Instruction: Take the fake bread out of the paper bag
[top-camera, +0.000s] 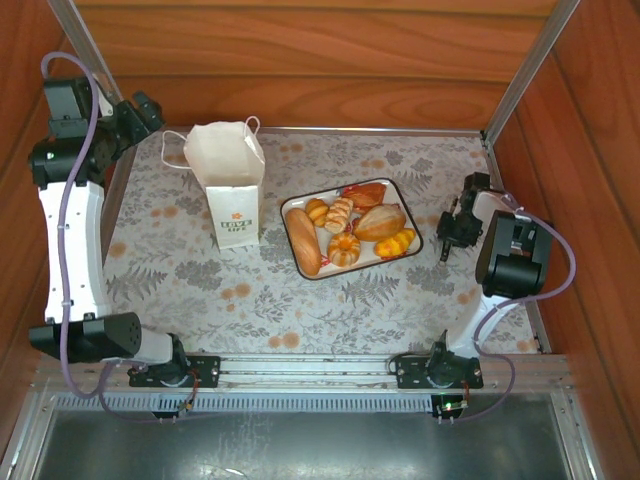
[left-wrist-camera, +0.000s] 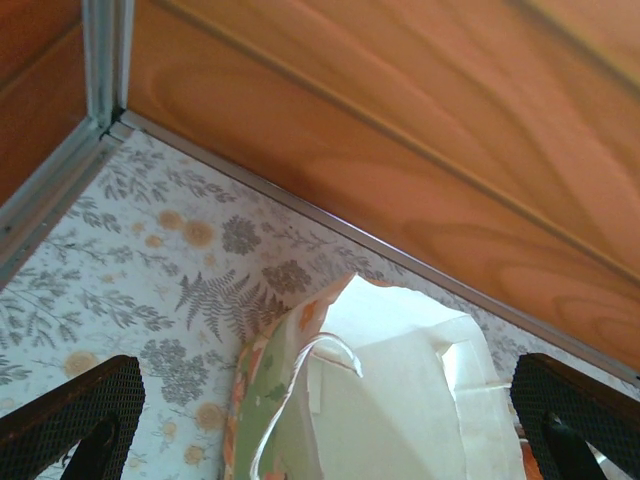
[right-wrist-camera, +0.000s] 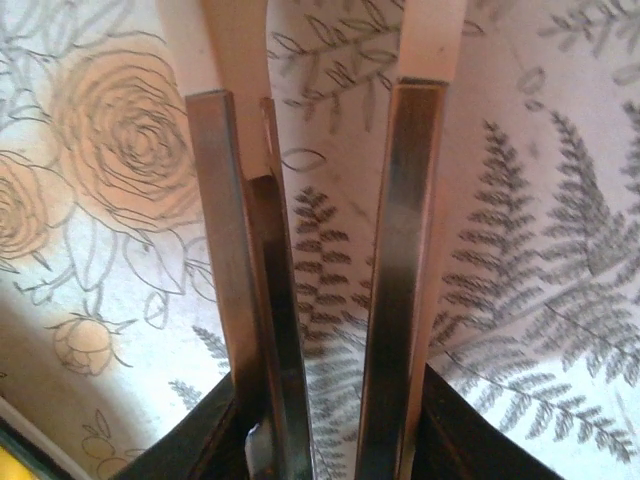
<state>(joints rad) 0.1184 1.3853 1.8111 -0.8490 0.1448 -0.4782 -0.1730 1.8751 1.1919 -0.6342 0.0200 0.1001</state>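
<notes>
My worktop (top-camera: 330, 310) is covered by a pale cloth printed with grey ferns and small orange flowers; up close the print also shows large outlined roses. Warm reddish wood panels close it in: a far wall (top-camera: 320, 60), a left wall (top-camera: 18, 200) and a right wall (top-camera: 600, 150), all with visible grain. Slanting aluminium posts stand at the far left corner (top-camera: 85, 45) and the far right corner (top-camera: 530, 65), and a thin metal strip (top-camera: 380, 130) runs along the foot of the far wall. A metal rail (top-camera: 310, 370) edges the near side, with a dull steel sheet (top-camera: 300, 445) nearer still. The light is soft and even.
</notes>
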